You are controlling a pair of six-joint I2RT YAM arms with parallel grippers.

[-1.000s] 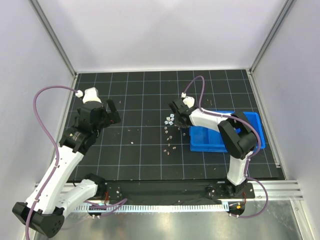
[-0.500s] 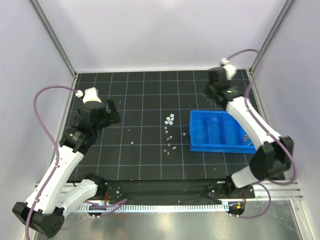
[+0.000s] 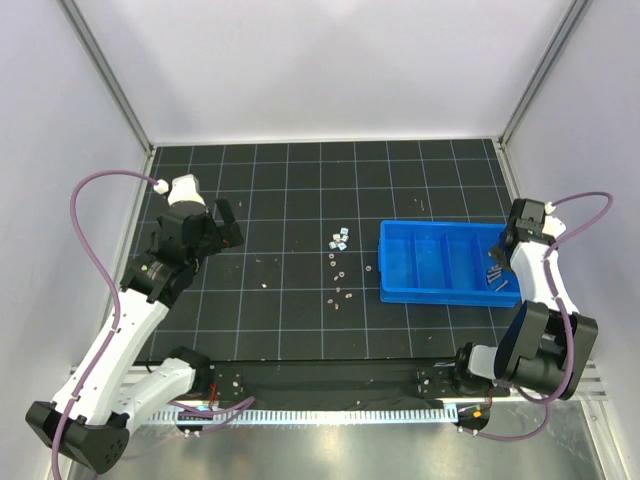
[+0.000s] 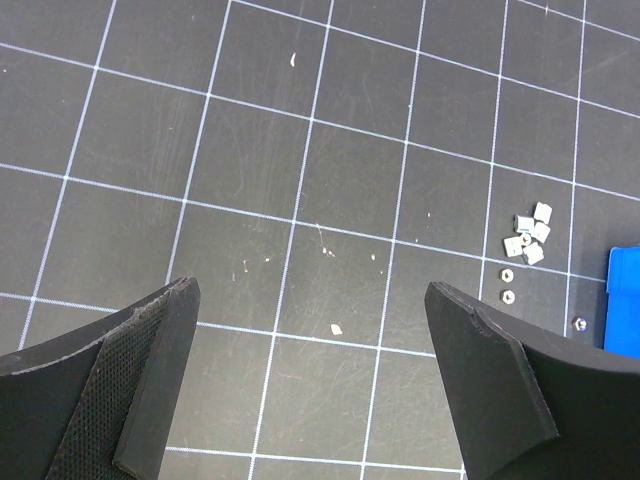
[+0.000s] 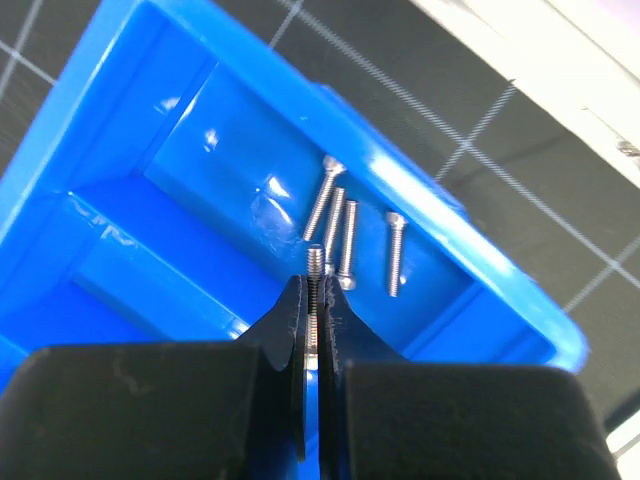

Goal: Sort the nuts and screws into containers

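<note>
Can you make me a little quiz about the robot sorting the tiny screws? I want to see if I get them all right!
1. True or false: the left claw is shut tight.
2. What is the right claw pinching above the blue tray? A) a marble B) a screw C) nothing
3. Fill in: ____ loose screws lie in the tray compartment below that claw.
Key: 1 false, it is wide open. 2 B. 3 four.
</note>
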